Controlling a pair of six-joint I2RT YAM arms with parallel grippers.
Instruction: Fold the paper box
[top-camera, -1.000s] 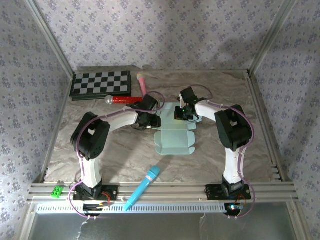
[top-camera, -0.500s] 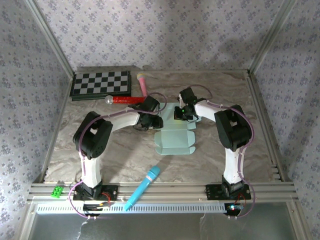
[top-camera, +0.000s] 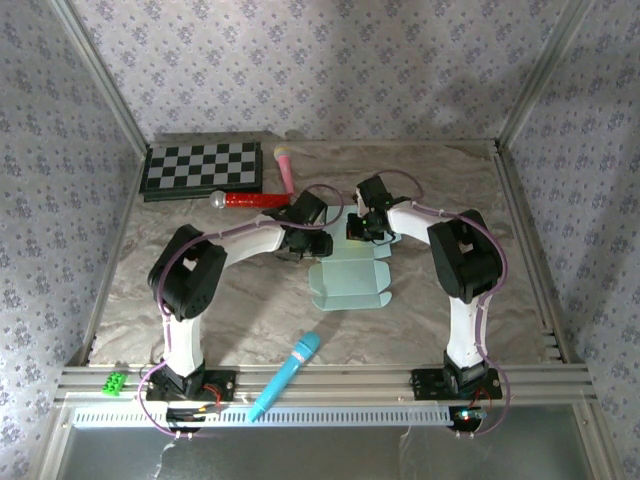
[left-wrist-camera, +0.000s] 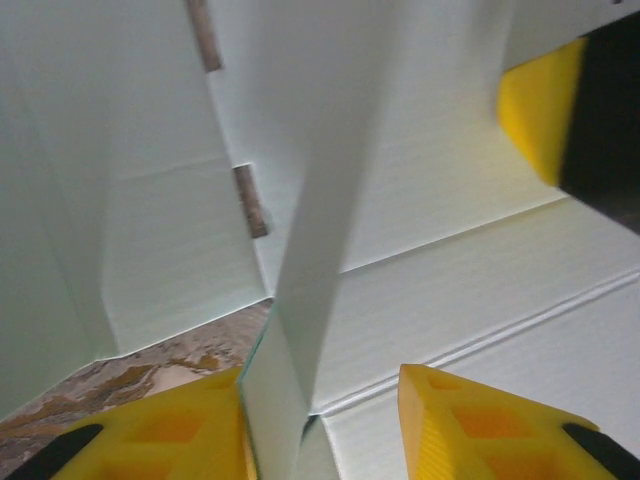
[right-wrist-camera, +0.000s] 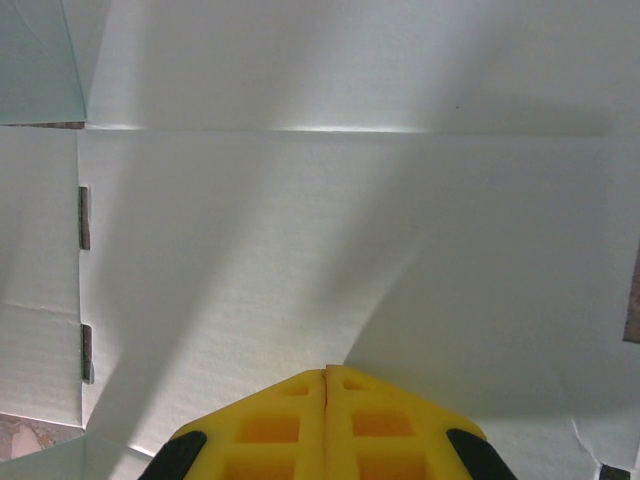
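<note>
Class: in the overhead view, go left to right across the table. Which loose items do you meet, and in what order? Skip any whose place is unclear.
green block → chessboard → pink stick → paper box. Left out for overlap: red microphone, blue microphone.

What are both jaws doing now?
Left gripper: open, around a raised flap of the pale mint-blue paper box.
Right gripper: shut, tips on that box.

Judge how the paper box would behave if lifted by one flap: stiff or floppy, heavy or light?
Probably light: the paper box is a thin card sheet. Likely floppy, hinging at its creases, since one flap stands raised inside the left gripper while the rest lies flat.
</note>
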